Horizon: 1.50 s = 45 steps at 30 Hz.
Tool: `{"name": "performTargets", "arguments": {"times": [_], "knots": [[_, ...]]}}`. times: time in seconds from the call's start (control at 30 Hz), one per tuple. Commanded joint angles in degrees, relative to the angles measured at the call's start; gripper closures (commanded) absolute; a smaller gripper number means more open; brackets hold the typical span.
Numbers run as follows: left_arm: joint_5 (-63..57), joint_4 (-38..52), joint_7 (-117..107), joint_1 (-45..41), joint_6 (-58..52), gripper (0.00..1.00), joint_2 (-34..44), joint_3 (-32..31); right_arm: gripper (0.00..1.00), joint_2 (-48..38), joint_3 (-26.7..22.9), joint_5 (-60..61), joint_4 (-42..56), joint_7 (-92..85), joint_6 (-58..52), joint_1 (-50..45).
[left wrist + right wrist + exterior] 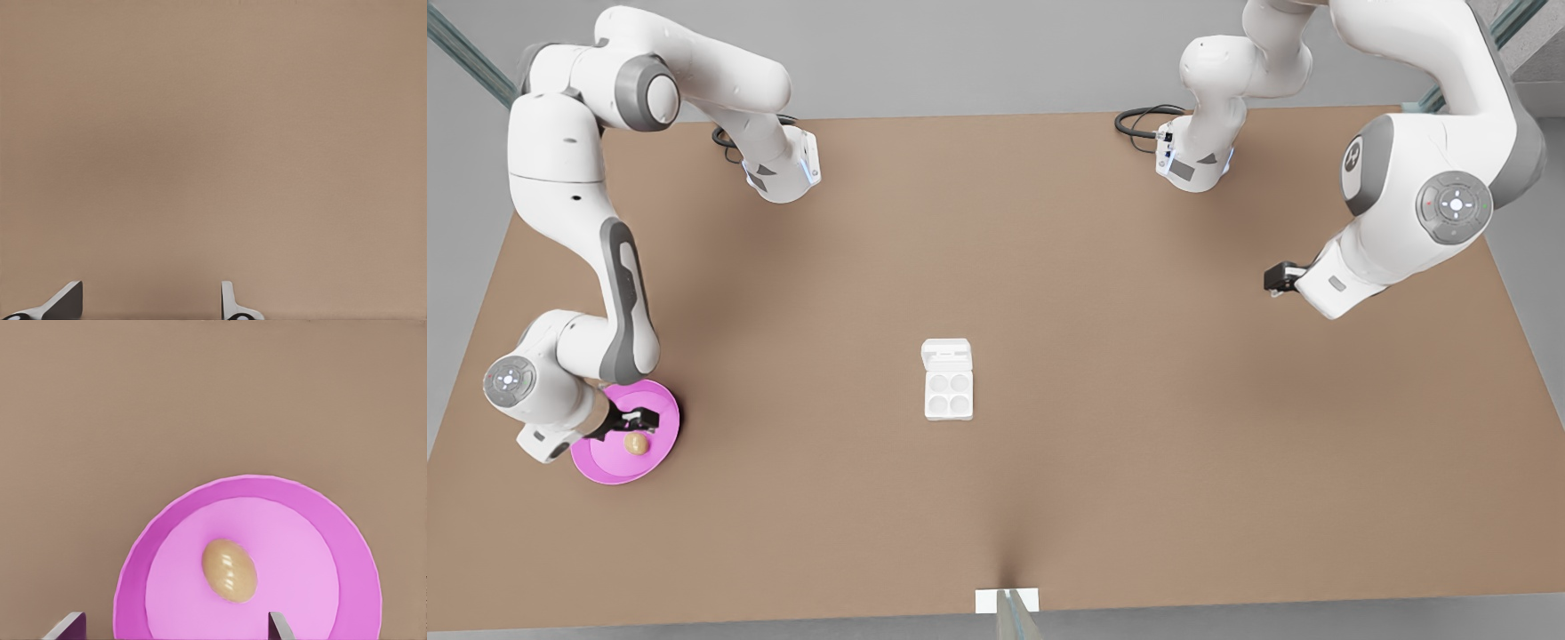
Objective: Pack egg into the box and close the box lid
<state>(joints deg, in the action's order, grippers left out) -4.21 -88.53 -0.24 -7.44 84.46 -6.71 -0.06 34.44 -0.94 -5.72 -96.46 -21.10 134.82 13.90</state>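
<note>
While the right hand (pixel 637 421) hovers spread, the egg (pixel 636 444) lies seemingly just beneath.

colours of the packing scene.
tan-brown egg (pixel 230 570) on a plain pink plate (pixel 347 540) with darker magenta rim; white box (pixel 948 396) and box lid (pixel 946 354); uniform brown table (pixel 1103 373); white-and-grey arms.

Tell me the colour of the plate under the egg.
Pink-magenta plate, its rim darker; clearest in the right wrist view, beneath the tan egg.
</note>
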Motion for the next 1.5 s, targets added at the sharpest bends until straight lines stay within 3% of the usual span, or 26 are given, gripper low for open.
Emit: {"name": "performTargets", "arguments": {"times": [0.0,0.17,0.2,0.3,0.5,0.73,1.3,1.47], "knots": [[0.1,0.0,0.1,0.0,0.1,0.00,-0.1,0.0,0.00,1.3,0.1,0.0,0.1,-33.7,12.5,0.5],[0.1,0.0,0.1,0.0,0.1,0.00,-0.2,0.0,0.00,4.9,4.9,0.8,0.3,-47.5,13.4,7.5],[0.1,0.0,0.1,0.0,0.1,0.00,-0.2,0.0,0.00,5.6,8.0,1.1,0.4,-50.4,13.4,10.7],[0.4,0.0,0.1,0.0,0.2,0.00,-0.2,0.1,0.00,5.2,9.4,1.3,1.3,-53.7,12.3,10.9],[0.4,0.0,0.1,0.0,0.2,0.00,-0.3,0.1,0.00,5.9,9.5,1.3,1.4,-54.1,11.5,10.8],[0.4,0.0,0.1,0.0,0.2,0.00,-0.3,0.1,0.00,7.6,9.4,1.3,2.8,-54.1,-1.6,10.8],[0.4,0.0,0.1,0.0,0.2,0.00,-0.5,0.1,0.03,10.8,8.9,-0.4,6.2,-54.6,-0.6,11.2],[0.4,0.0,0.1,0.0,0.3,0.00,-0.6,0.1,0.05,10.8,8.9,-0.2,6.1,-46.0,-1.3,11.7]]}}
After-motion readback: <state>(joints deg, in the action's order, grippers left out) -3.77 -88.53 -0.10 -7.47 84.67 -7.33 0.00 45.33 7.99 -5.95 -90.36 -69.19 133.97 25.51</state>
